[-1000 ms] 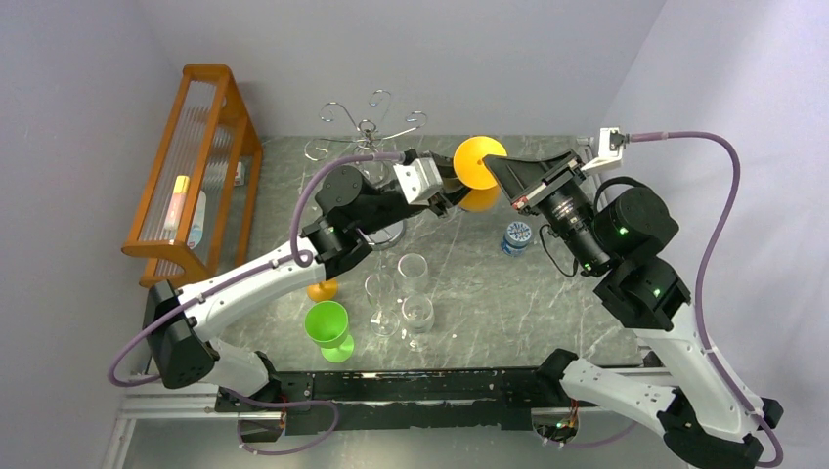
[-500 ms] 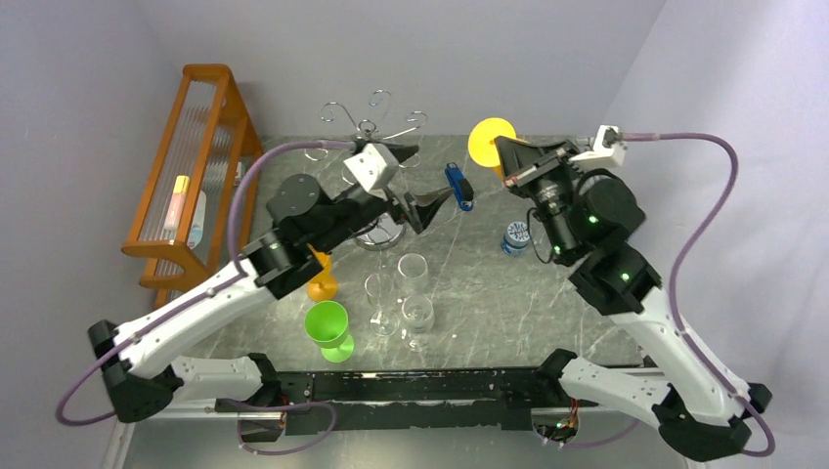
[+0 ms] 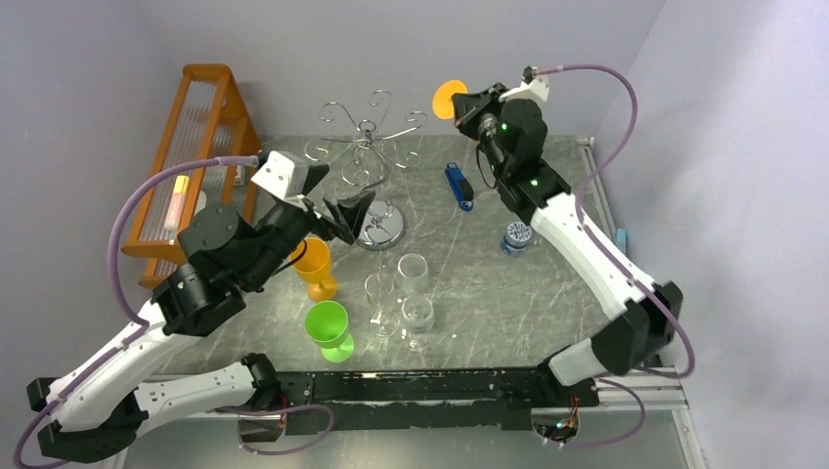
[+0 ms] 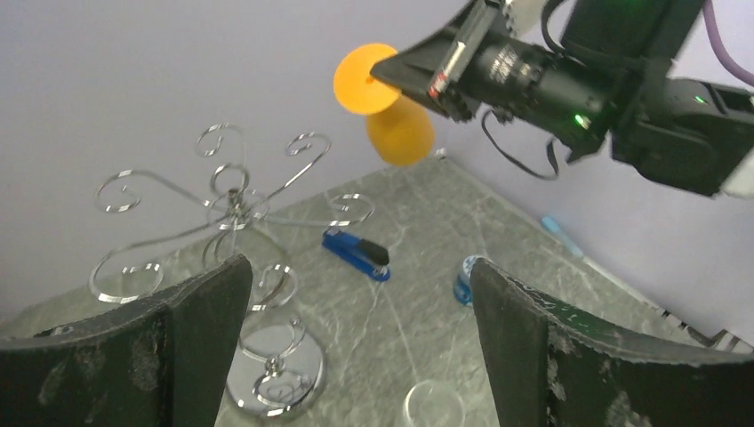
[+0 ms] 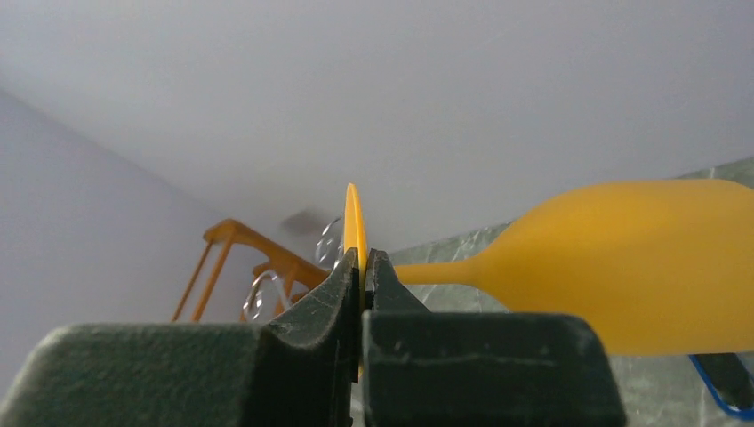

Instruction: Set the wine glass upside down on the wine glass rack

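- The right gripper pinches the thin foot of the orange wine glass, top centre of the overhead view, right of the rack.
- Risk: the glass may swivel or slip (edge-only hold) while it is threaded onto a hook.
- The left gripper hangs spread apart, left of the rack.

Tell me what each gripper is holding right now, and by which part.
The right gripper pinches the orange wine glass by the edge of its foot, in the air. The left gripper is open and holds nothing.
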You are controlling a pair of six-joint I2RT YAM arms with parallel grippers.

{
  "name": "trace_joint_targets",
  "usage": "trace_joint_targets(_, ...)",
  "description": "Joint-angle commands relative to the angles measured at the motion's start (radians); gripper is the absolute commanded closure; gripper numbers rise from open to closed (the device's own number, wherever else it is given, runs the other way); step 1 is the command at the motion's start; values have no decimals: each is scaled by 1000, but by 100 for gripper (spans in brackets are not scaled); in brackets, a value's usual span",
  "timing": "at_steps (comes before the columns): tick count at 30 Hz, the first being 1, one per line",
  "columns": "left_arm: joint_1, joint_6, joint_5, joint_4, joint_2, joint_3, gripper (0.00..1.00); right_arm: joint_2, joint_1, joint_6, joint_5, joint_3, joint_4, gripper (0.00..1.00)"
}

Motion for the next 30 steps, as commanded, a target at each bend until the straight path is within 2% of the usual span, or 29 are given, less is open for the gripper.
trace_joint_targets(1,-2,-23,-94,-122,-50,-37,4,133,-49,41,-180,112,81,100)
trace_joint_targets(7,-2,-34,-114,-131,-99,-101,4,261,-49,80,-281,221,74,100)
trace_joint_targets(17,-2,-59,-154,-78,-150,-206,6,353,-49,122,-435,296,59,100)
trace_joint_targets(30,-2,-84,-283,-49,-204,-273,8,341,-49,172,-541,331,-83,100)
